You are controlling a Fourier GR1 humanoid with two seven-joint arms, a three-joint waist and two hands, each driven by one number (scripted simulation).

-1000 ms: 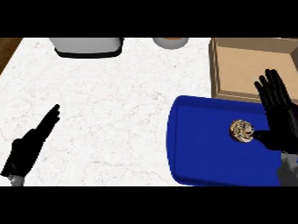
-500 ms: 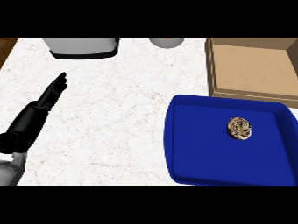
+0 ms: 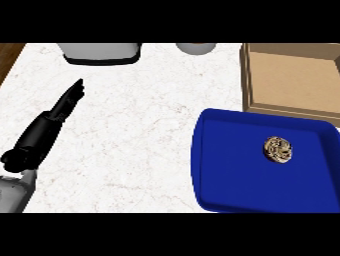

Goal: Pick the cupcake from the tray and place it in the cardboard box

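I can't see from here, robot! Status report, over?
Left hand open over the counter; right hand out of view. Cupcake on the blue tray, untouched. Cardboard box open, nothing blocking.

No readable text, label, brand, number or sign on anything here.

The tray (image 3: 232, 185) ran off the lower edge; the box (image 3: 298, 80) and two grey objects (image 3: 100, 51) — top-cropped — stayed unidentifiable.
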